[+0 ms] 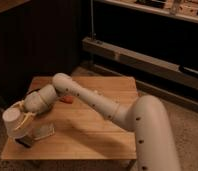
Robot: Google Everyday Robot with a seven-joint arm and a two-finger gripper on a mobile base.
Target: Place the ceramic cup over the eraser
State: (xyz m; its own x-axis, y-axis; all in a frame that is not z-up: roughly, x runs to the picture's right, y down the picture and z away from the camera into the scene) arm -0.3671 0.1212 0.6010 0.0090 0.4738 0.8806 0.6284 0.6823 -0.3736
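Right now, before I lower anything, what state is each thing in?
hand: at the table's front-left corner, shut on the ceramic cup.
ceramic cup: held above the table, tilted, not covering the eraser.
eraser: lying uncovered on the table, just below the cup.
grey flat piece: lying flat, beside the eraser.
orange item: lying on the table.

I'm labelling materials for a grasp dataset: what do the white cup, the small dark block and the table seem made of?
The ceramic cup, held in the gripper at the image-left end of the table, looks matte white, opaque: ceramic or plastic. The eraser: dull, near-black, probably rubber. The table: warm wood with plank lines.
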